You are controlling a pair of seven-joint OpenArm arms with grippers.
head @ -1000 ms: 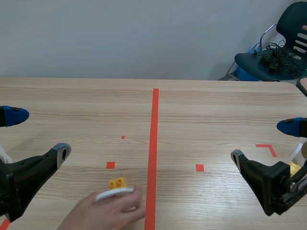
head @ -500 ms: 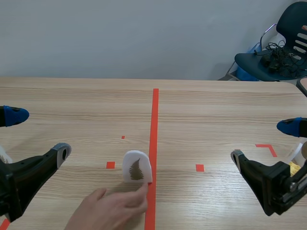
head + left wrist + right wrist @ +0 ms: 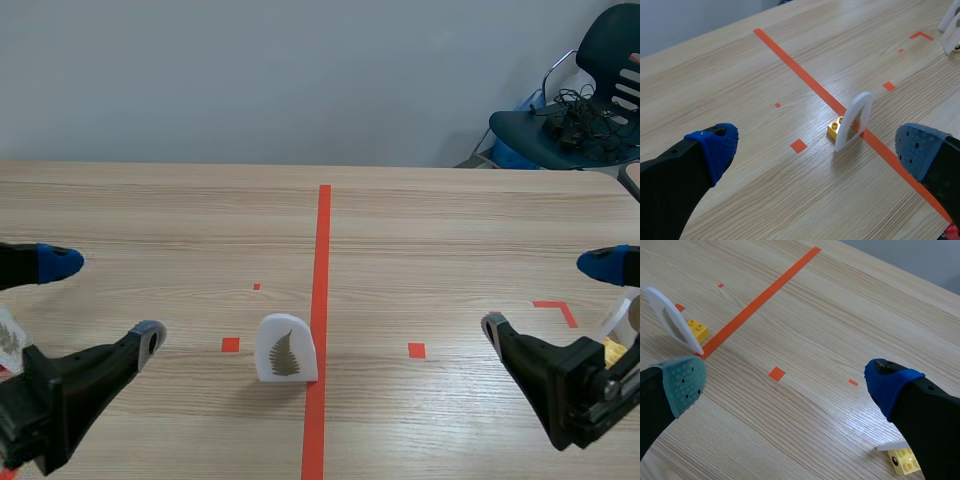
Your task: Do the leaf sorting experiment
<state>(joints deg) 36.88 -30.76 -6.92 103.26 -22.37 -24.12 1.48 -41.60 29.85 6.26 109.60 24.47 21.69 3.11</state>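
Note:
A white arch-shaped card (image 3: pixel 286 349) printed with a fern leaf stands upright on the table, just left of the red centre line. A yellow brick (image 3: pixel 836 129) holds it up from behind. In the left wrist view the card (image 3: pixel 855 120) is seen edge-on, ahead of my left gripper (image 3: pixel 816 148) and a little toward its right finger. My left gripper (image 3: pixel 105 298) is open and holds nothing. My right gripper (image 3: pixel 546 294) is open too, well to the right of the card. In the right wrist view the card (image 3: pixel 670 320) and its brick (image 3: pixel 698 329) stand beyond the left finger.
Another white card on a yellow brick (image 3: pixel 905 457) sits beside my right gripper, also seen at the table's right edge (image 3: pixel 618 335). A further leaf card (image 3: pixel 8 340) shows partly by the left arm. A dark chair (image 3: pixel 580 110) stands beyond the table's far right corner.
A person's hand stood the fern card upright by the centre line, then withdrew out of view. My left gripper shifted a little to the right. The right arm kept still.

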